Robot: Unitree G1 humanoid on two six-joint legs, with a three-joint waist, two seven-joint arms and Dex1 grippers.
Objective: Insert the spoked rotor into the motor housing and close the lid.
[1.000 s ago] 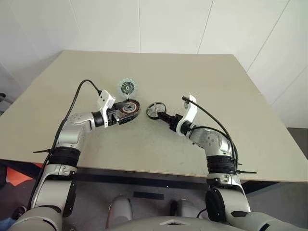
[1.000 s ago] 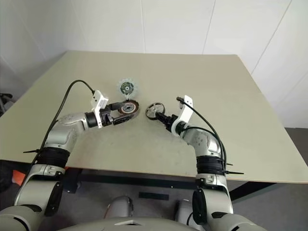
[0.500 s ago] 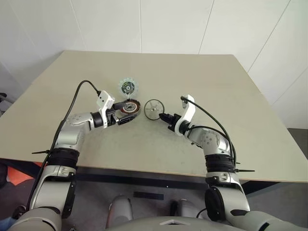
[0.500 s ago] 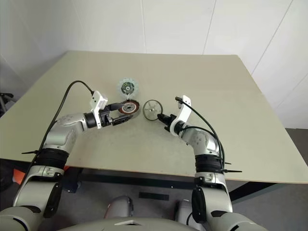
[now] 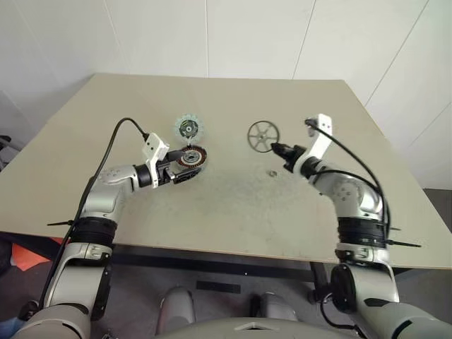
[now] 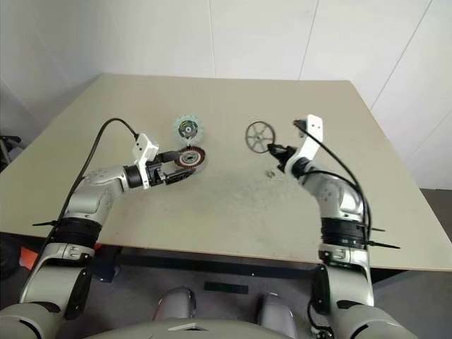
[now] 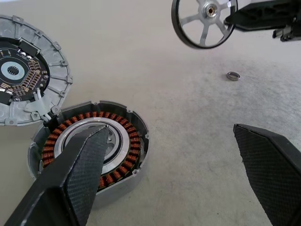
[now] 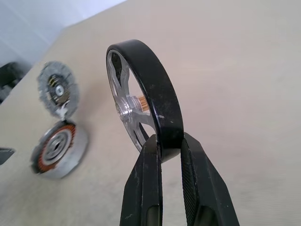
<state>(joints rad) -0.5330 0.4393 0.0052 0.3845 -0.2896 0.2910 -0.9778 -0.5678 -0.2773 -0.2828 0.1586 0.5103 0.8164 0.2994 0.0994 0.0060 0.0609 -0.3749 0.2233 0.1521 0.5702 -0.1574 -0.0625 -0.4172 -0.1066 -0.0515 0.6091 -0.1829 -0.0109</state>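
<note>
The spoked rotor (image 5: 263,135) is a thin wheel with a smooth black rim, bare silver spokes and a small bright hub. It stands on edge in the air above the bench (image 5: 233,205). The right claw (image 5: 277,147) pinches its rim at the lowest point between two black fingers.

The motor housing (image 5: 189,157) is a squat grey metal cup that lies flat on the bench. A ring of copper-brown windings circles its silvery centre. The left claw (image 5: 187,169) is spread wide at the housing. One textured black finger shows over the housing's face, and the other stands well apart over bare bench.

The lid (image 5: 188,128) lies just beyond the housing, almost touching it. It is a pale toothed disc with a dark circuit-like middle. A tiny metal ring (image 5: 272,172) rests on the matte beige surface below the raised rotor.

Open bench stretches between the housing and the rotor, and the bench edges are well away from every part.
</note>
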